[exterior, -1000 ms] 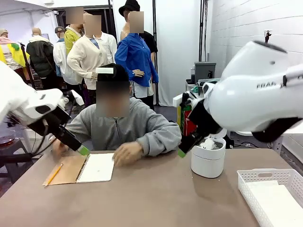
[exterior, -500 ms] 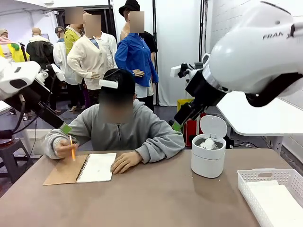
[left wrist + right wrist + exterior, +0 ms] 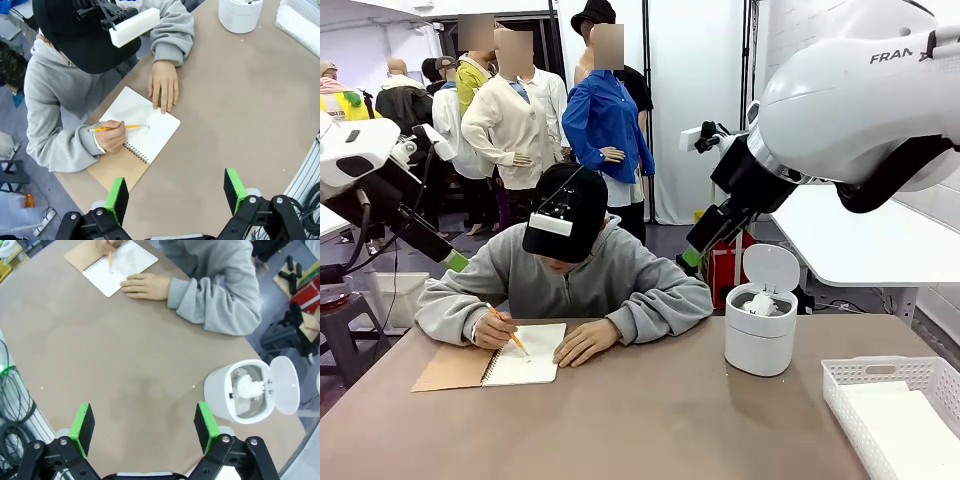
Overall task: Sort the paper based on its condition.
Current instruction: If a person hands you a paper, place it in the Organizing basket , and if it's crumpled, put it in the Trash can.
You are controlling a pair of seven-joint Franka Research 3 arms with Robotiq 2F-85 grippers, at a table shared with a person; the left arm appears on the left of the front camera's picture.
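Paper (image 3: 248, 386): wad in the white bin (image 3: 758, 352), flat sheets (image 3: 908, 425) in the basket (image 3: 880, 367) | left gripper (image 3: 176, 192) and right gripper (image 3: 144, 421) now lifted off the desk (image 3: 640, 420), both spread, empty | person (image 3: 590, 282) starts writing: next sheet likely.

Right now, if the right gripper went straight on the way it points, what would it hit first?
Probably the bare table beside the white bin; nothing else seems to lie ahead of the right gripper.
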